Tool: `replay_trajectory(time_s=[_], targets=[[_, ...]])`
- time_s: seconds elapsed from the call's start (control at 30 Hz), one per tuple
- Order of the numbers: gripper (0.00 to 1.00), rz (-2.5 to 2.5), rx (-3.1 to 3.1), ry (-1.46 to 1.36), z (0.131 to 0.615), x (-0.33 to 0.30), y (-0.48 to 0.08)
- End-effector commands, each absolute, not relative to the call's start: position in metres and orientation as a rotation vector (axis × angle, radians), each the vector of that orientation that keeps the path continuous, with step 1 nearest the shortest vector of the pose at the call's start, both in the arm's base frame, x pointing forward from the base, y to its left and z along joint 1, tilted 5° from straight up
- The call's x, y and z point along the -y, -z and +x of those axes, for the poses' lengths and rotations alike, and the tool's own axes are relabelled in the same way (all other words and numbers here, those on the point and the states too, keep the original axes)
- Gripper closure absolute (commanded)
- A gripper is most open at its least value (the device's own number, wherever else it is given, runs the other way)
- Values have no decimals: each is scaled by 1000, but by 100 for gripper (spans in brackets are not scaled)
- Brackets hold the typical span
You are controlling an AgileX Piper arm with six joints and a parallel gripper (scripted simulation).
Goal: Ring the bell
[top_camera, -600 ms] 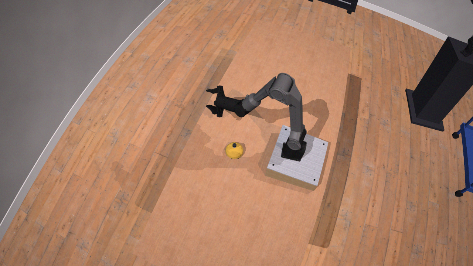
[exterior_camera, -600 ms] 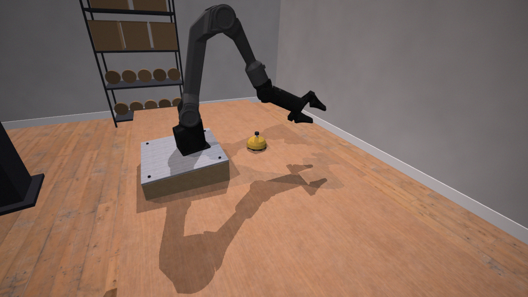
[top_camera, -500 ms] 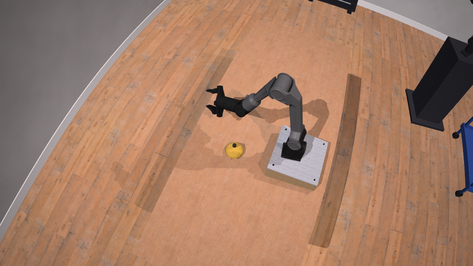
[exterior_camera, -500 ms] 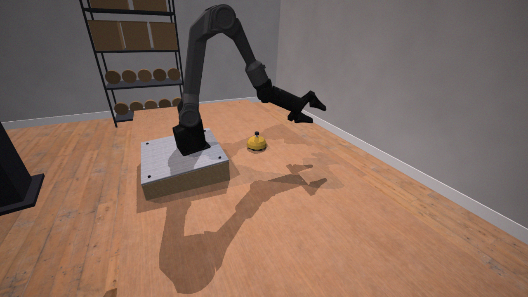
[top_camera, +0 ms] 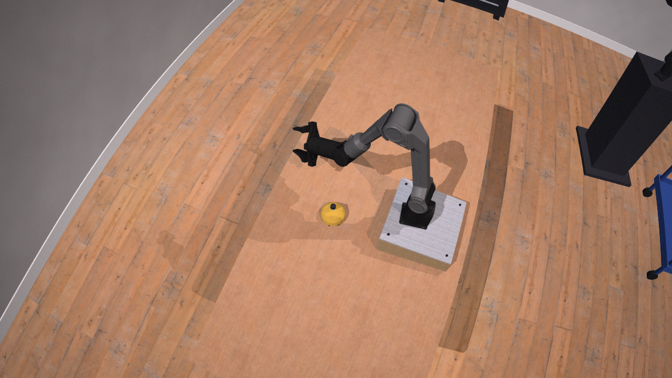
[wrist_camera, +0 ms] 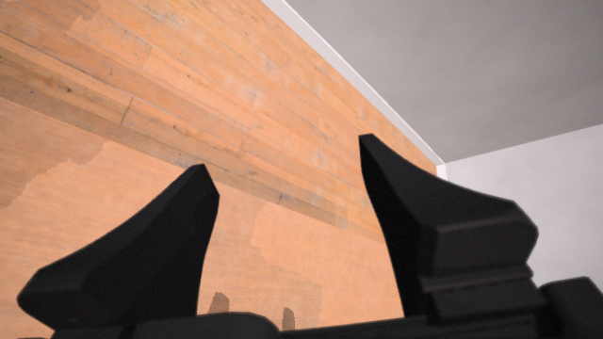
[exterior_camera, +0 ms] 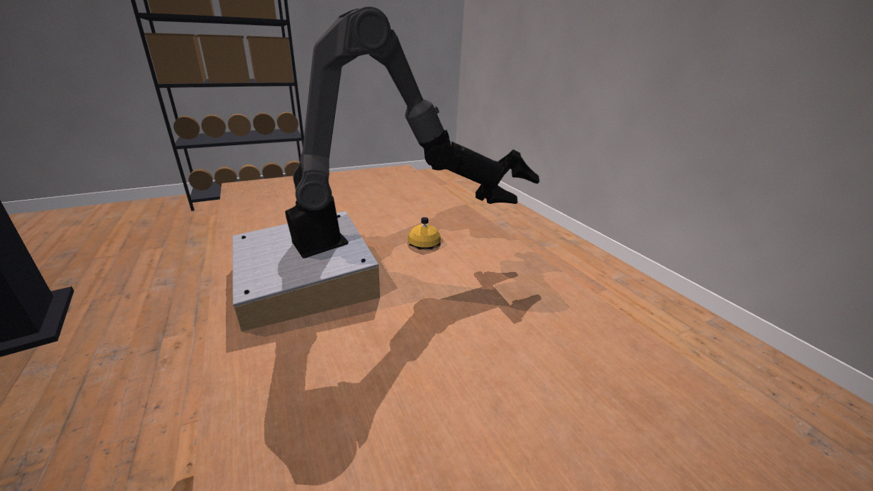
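The bell (top_camera: 333, 213) is a yellow dome with a small black button (top_camera: 332, 206) on top. It stands upright on the light wooden table top, a little way from the arm's grey base block (top_camera: 423, 224). In the exterior view the bell (exterior_camera: 424, 235) sits beside the block, its button (exterior_camera: 424, 219) up. My gripper (top_camera: 300, 139) (exterior_camera: 518, 183) is open and empty. It hangs high in the air, well away from the bell and off to one side. In the wrist view the two black fingers stand wide apart with only floor and wall beyond; the bell is out of that view.
A black shelf rack (exterior_camera: 226, 91) with boxes and discs stands behind the base block. A black pillar (top_camera: 625, 122) and a blue cart (top_camera: 662, 220) stand at the far side. The grey wall (exterior_camera: 671, 152) runs close along the table's side.
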State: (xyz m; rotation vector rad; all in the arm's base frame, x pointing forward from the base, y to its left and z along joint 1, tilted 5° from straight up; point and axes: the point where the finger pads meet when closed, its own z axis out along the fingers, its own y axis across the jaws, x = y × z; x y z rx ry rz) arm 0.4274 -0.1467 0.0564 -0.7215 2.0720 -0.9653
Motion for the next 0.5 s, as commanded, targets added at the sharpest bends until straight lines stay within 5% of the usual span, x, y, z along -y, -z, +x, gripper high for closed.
replay_trajectory(time_s=[0.0,0.47], targets=[[0,-720,-2072,962,428,146,-57],[0,-567,-2346,417,417,69,-27]])
